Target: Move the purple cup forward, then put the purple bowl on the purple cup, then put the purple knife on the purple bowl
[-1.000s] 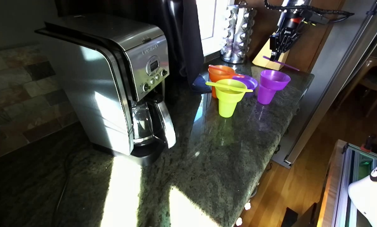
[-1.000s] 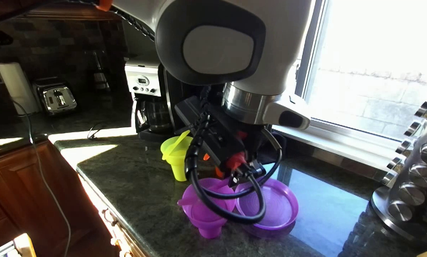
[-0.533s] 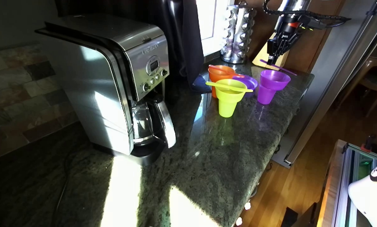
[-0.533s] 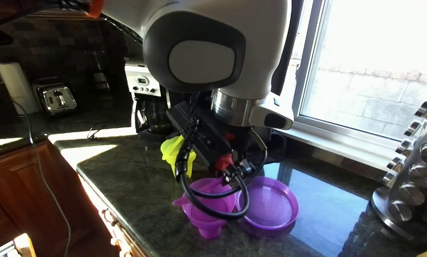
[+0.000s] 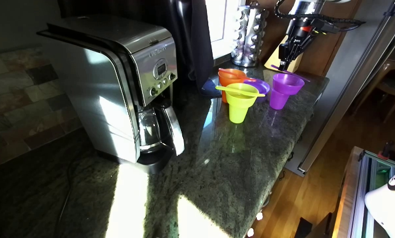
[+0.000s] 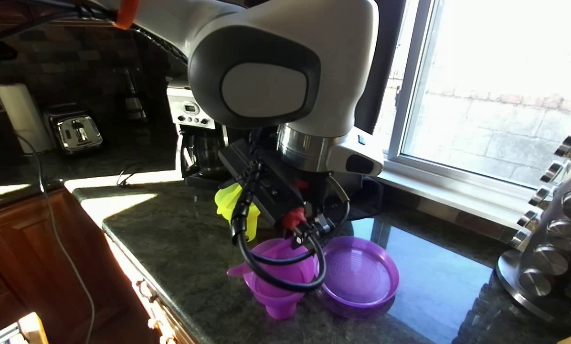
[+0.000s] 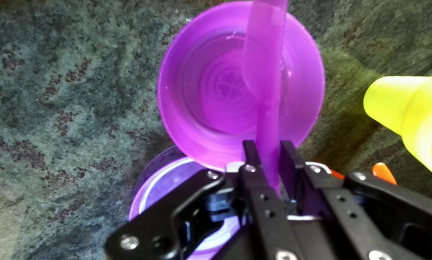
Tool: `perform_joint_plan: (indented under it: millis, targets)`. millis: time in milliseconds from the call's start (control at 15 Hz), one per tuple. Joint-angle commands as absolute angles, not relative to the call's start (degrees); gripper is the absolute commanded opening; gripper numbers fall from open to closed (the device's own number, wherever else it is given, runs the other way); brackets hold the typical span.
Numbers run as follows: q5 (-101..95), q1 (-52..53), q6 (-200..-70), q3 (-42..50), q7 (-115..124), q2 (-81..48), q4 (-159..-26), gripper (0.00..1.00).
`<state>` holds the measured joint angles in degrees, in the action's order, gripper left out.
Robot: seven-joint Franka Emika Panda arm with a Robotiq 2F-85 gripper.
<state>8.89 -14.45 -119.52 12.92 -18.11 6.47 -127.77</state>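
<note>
Pinching the purple knife by its handle in the gripper — squeezing from both sides, pointing the blade out ahead of the fingertips. Hanging higher than the purple bowl, close to its rim, and holding the purple knife across it, off-centre; leaving any touch between blade and rim unclear. Seeing the purple cup lower down than the gripper, standing on the counter and bearing the purple bowl. Showing the plate in an exterior view, lying below the gripper's height, just beside the purple bowl. Finding, right of the fingertips in the wrist view, the yellow bowl on the yellow cup. In an exterior view, having the orange bowl left of and lower than the gripper, the wooden block behind it — and the coffee maker well apart from it, in the foreground.
</note>
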Motion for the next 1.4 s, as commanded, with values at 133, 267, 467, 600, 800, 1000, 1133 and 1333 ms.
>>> perform_joint_plan:
  millis: [133,267,467,600,800,1000,1133,1333]
  targets:
    - [8.7,-13.6,-121.2,13.6,-18.6,7.5,-129.7,0.05]
    - [8.2,-13.6,-121.4,13.6,-18.4,7.5,-129.8,0.05]
    - [7.8,-13.7,-121.4,13.6,-17.9,7.1,-129.7,0.05]
    - [7.7,-13.7,-121.5,13.6,-17.7,6.9,-129.7,0.05]
    - [7.7,-13.7,-121.1,13.6,-17.8,6.8,-129.7,0.05]
    - [7.7,-13.6,-121.1,13.6,-17.6,6.5,-129.7,0.05]
    - [7.7,-13.6,-121.2,13.6,-17.6,6.4,-129.7,0.05]
    - [7.5,-13.6,-121.2,13.5,-17.4,6.1,-129.6,0.05]
